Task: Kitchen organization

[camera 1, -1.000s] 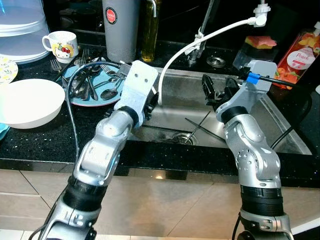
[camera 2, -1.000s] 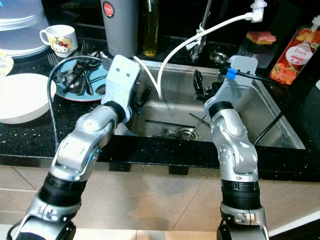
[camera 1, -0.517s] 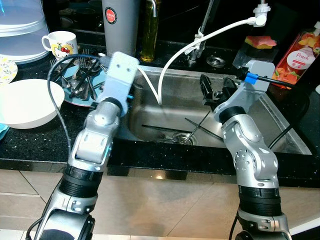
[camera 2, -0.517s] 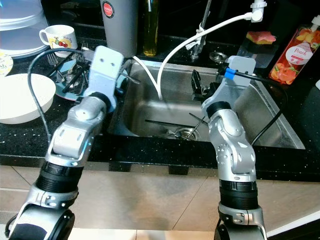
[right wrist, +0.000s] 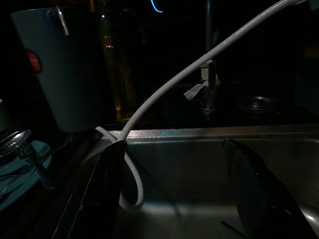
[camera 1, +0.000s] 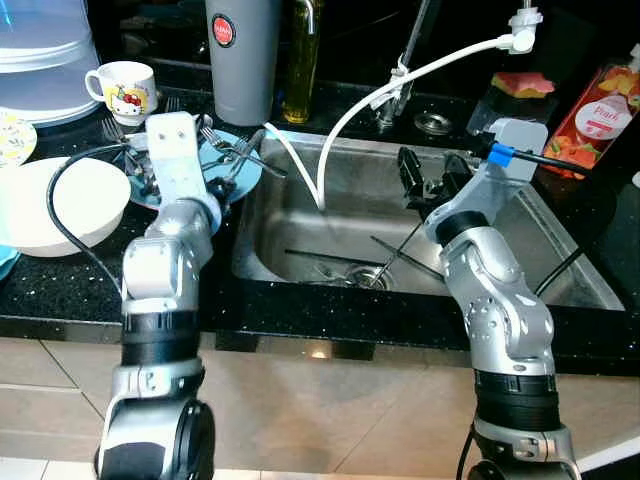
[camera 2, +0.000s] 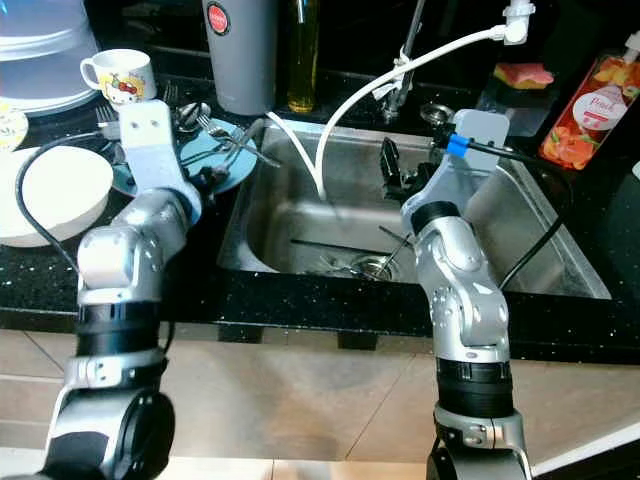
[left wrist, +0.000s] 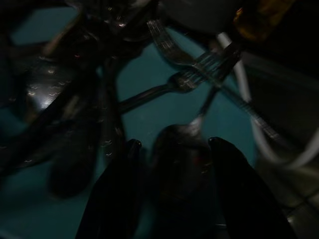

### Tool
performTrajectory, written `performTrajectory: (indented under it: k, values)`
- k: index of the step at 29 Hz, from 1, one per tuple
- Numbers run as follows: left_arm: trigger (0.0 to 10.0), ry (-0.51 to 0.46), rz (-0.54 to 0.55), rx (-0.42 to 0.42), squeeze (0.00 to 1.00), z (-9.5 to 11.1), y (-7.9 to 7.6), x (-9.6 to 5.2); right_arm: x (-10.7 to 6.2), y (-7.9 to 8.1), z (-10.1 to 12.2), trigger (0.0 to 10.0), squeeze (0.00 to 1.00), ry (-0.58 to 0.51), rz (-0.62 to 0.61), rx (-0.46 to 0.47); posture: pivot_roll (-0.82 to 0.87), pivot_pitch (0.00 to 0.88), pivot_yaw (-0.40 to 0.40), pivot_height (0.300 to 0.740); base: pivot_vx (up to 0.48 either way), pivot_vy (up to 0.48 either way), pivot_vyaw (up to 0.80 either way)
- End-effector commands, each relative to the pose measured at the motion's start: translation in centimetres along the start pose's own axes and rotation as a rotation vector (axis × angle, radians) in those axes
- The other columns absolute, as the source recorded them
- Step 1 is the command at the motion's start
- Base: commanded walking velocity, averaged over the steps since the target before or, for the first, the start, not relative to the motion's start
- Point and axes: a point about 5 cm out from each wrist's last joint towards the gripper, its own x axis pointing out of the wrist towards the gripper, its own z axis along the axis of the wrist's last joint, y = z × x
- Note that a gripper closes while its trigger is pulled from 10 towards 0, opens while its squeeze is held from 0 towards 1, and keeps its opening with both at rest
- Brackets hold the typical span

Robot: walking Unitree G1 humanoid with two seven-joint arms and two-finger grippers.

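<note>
- Jaws of the left gripper (left wrist: pixel 172 164) stand apart just above the teal plate (camera 1: pixel 240 172) heaped with cutlery; a dark spoon (left wrist: pixel 179 149) lies between the two black fingers, and whether they touch it cannot be told.
- Jaws of the right gripper (camera 1: pixel 425 180) are spread wide and hold nothing, hanging over the steel sink (camera 1: pixel 560 250).
- Forks (left wrist: pixel 199 67) cross each other on the plate, which sits on the black speckled bench (camera 1: pixel 60 285) beside the sink's left rim.
- A white bowl (camera 1: pixel 50 205) rests near the plate; a cartoon mug (camera 1: pixel 125 90), a grey tumbler (camera 1: pixel 240 55) and an oil bottle (camera 1: pixel 300 60) stand behind.
- A white hose (camera 1: pixel 360 110) curves from the tap into the basin, where a few utensils (camera 1: pixel 340 268) lie by the drain.
- A red peach bottle (camera 1: pixel 600 105) stands at the far right; beige floor tiles (camera 1: pixel 330 420) run below.
- Compared with a second ago, the left arm has swung from the sink's edge to over the plate; the right arm has barely shifted.
</note>
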Motion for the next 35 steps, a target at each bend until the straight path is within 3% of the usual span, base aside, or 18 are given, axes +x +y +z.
performTrajectory:
  k: [1, 3, 5, 15, 20, 25, 26, 27, 28, 35]
  values:
    - [10.0, 0.038, -0.023, -0.046, 0.0, -0.6, -0.5, 0.2, 0.1, -0.2, 0.0, 10.0, 0.0, 0.0, -0.014, -0.008, 0.21, 0.044, -0.088, 0.74, 0.0, 0.0, 0.0]
    - [10.0, 0.042, -0.026, -0.129, 0.0, -0.1, -0.5, 0.6, 0.1, -0.2, 0.1, 10.0, 0.0, -0.001, -0.014, -0.008, 0.2, 0.046, -0.087, 0.74, 0.0, 0.0, 0.0]
    - [10.0, 0.051, -0.021, -0.162, 0.0, 0.0, -0.4, 0.8, 0.1, -0.2, 0.1, 10.0, 0.0, -0.002, -0.015, -0.007, 0.2, 0.046, -0.087, 0.74, 0.0, 0.0, 0.0]
    - [10.0, 0.098, 0.056, -0.243, 0.0, 1.0, 0.2, 1.9, 0.1, -0.1, 0.1, 10.0, 0.0, -0.004, -0.017, -0.003, 0.21, 0.047, -0.079, 0.74, 0.0, 0.0, 0.0]
    - [10.0, 0.153, 0.063, -0.294, 0.0, 0.7, 0.0, 2.3, 0.1, -0.2, 0.1, 10.0, 0.0, -0.004, -0.02, -0.003, 0.21, 0.047, -0.078, 0.74, 0.0, 0.0, 0.0]
    - [10.0, 0.25, 0.055, -0.424, 0.0, -0.2, -0.3, 2.6, 0.1, -0.2, 0.1, 10.0, 0.0, -0.006, -0.023, -0.003, 0.2, 0.042, -0.074, 0.74, 0.0, 0.0, 0.0]
    - [3.5, 0.264, 0.05, -0.441, 0.0, -0.4, -0.3, 2.7, 0.1, -0.2, 0.1, 10.0, 0.0, -0.007, -0.022, -0.003, 0.2, 0.042, -0.074, 0.74, 0.0, 0.0, 0.0]
    - [3.5, 0.273, 0.048, -0.452, 0.0, -0.5, -0.3, 2.7, 0.1, -0.2, 0.1, 10.0, 0.0, -0.007, -0.022, -0.003, 0.2, 0.042, -0.074, 0.74, 0.0, 0.0, 0.0]
    - [0.0, 0.288, 0.043, -0.473, 0.0, -0.6, -0.3, 2.8, 0.1, -0.2, 0.1, 10.0, 0.0, -0.008, -0.022, -0.004, 0.2, 0.042, -0.074, 0.74, 0.0, 0.0, 0.0]
    - [0.0, 0.32, 0.041, -0.516, 0.0, -0.8, -0.1, 2.9, 0.1, -0.2, 0.2, 10.0, 0.0, -0.011, -0.022, -0.002, 0.21, 0.032, -0.074, 0.74, 0.0, 0.0, 0.0]
